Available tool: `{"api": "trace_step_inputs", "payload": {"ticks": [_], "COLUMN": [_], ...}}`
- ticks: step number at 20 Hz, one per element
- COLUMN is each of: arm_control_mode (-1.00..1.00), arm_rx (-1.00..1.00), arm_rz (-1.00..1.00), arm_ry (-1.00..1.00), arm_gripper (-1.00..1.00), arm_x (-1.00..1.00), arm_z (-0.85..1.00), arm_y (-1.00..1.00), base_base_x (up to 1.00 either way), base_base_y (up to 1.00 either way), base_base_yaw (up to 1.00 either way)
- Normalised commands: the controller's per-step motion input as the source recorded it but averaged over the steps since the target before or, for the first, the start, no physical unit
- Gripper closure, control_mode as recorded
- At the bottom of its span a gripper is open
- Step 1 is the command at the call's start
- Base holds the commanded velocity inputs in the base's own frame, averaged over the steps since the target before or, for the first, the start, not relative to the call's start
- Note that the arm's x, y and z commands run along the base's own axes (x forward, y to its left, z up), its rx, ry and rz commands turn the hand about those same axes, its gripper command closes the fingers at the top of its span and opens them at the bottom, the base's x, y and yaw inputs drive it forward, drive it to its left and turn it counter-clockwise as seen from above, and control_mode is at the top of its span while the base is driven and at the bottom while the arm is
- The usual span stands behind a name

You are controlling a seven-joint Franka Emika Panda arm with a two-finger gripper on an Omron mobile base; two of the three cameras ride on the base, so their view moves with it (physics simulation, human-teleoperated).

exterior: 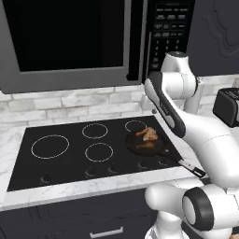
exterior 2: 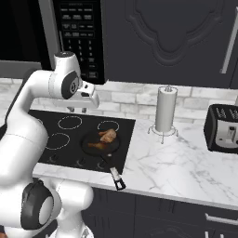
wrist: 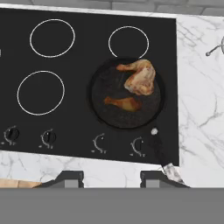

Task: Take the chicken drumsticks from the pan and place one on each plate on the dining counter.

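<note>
The black pan (wrist: 113, 117) sits on the front right burner of the cooktop, its handle (wrist: 162, 156) pointing to the counter's front edge. Two golden-brown chicken drumsticks lie in it: a larger one (wrist: 140, 78) at the back and a slimmer one (wrist: 124, 103) in front. The same pan (exterior: 135, 143) (exterior 2: 91, 148) and drumsticks (exterior: 148, 134) (exterior 2: 108, 135) appear in both base views. My gripper (wrist: 112, 177) (exterior 2: 77, 110) hangs well above the cooktop, left of and above the pan, open with nothing between its fingers. The plates and dining counter are out of view.
The black cooktop (exterior: 60, 163) has knobs along its front edge and is set in a marble worktop (exterior 2: 172, 158). A microwave (exterior: 65, 42) hangs overhead. A paper towel holder (exterior 2: 165, 109) and a toaster (exterior 2: 223, 128) stand to the right.
</note>
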Motion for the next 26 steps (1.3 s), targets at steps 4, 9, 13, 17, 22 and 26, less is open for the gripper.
{"api": "trace_step_inputs", "payload": {"ticks": [4, 9, 13, 17, 22, 26], "arm_control_mode": [-1.00, -1.00, -1.00, -1.00, -1.00, -1.00], "arm_rx": [-0.01, -0.07, 0.00, 0.00, 0.00, 0.01], "arm_rz": [0.00, 0.00, 0.00, 0.00, -0.09, -0.19], "arm_ry": [0.00, 0.00, 0.00, 0.01, 0.00, 0.00], "arm_gripper": [-1.00, -1.00, -1.00, -1.00, -1.00, -1.00], "arm_x": [-0.09, -0.26, -0.30, -0.20, -0.06, 0.00], "arm_z": [-0.08, -0.27, -0.28, -0.37, -0.44, -0.51], "arm_y": [-0.01, -0.03, -0.05, -0.04, -0.09, -0.01], "base_base_x": [0.00, 0.00, 0.00, 0.00, 0.00, 0.00], "base_base_y": [0.00, 0.00, 0.00, 0.00, 0.00, 0.00], "base_base_yaw": [0.00, 0.00, 0.00, 0.00, 0.00, 0.00]}}
